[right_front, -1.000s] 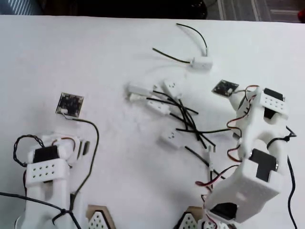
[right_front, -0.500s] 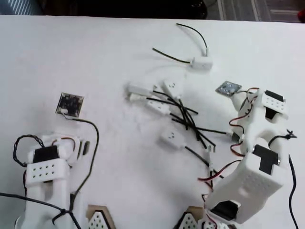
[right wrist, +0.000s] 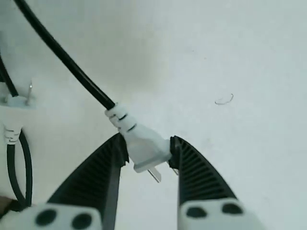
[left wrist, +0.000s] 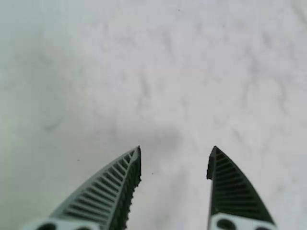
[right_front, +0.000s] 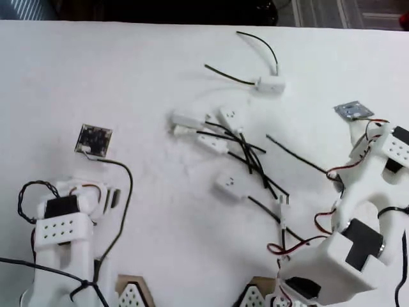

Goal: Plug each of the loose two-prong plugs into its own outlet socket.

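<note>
My right gripper (right wrist: 147, 140) is shut on a white two-prong plug (right wrist: 144, 152), prongs pointing toward the near right. Its black cord (right_front: 297, 155) runs back toward the heap of cords (right_front: 249, 157) mid-table. Small white socket blocks lie around that heap: one at the far side (right_front: 271, 85), one near its top (right_front: 231, 117) and one at its near side (right_front: 229, 186). Another loose plug (right_front: 283, 208) lies by the right arm's base. At the near left my left gripper (left wrist: 175, 153) hangs open over bare table.
A small square circuit board (right_front: 96, 137) with a black cable lies ahead of the left arm. Two wooden arm bases (right_front: 131, 293) sit at the near edge. The table's far edge (right_front: 128, 21) borders a dark floor.
The right arm has swung to the right and drawn the held plug and its cord out of the heap. The left arm has not moved.
</note>
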Available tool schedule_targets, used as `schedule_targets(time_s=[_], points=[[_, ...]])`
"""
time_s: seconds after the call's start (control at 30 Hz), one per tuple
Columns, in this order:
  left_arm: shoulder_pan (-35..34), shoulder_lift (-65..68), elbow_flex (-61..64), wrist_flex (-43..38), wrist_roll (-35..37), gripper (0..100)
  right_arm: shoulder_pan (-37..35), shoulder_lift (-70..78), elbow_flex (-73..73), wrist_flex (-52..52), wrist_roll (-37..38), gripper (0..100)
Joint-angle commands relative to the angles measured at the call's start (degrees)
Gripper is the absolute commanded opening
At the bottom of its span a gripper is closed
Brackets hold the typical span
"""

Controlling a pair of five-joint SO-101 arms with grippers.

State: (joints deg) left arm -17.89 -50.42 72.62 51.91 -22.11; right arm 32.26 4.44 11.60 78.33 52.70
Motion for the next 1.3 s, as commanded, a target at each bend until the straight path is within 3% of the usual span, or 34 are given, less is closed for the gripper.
schedule_targets(time_s=[0.0, 0.1, 0.23, 0.43, 0.77, 1.03, 1.27], points=[[0.0, -1.3, 0.0, -0.9, -0.2, 23, 0.2, -3.1, -0.6, 0.4, -7.7, 1.7], [0.0, -1.3, 0.0, -0.9, -0.2, 23, -2.2, -1.8, -0.5, 0.4, -13.6, 1.7], [0.0, -1.3, 0.0, -0.9, -0.2, 23, -5.5, 2.9, -0.6, -1.5, -15.5, 2.8], [0.0, -1.3, 0.0, -0.9, -0.2, 23, -6.1, 2.6, -2.3, 1.0, -14.9, 22.1], [0.0, -1.3, 0.0, -0.9, -0.2, 23, -8.8, -6.4, 3.8, 4.1, -1.3, 15.9], [0.0, -1.3, 0.0, -0.9, -0.2, 23, -8.2, -6.3, 13.7, -11.5, 7.6, 16.2], [0.0, -1.3, 0.0, -0.9, -0.2, 23, -7.0, -6.2, 14.7, -14.5, 8.8, 16.2]])
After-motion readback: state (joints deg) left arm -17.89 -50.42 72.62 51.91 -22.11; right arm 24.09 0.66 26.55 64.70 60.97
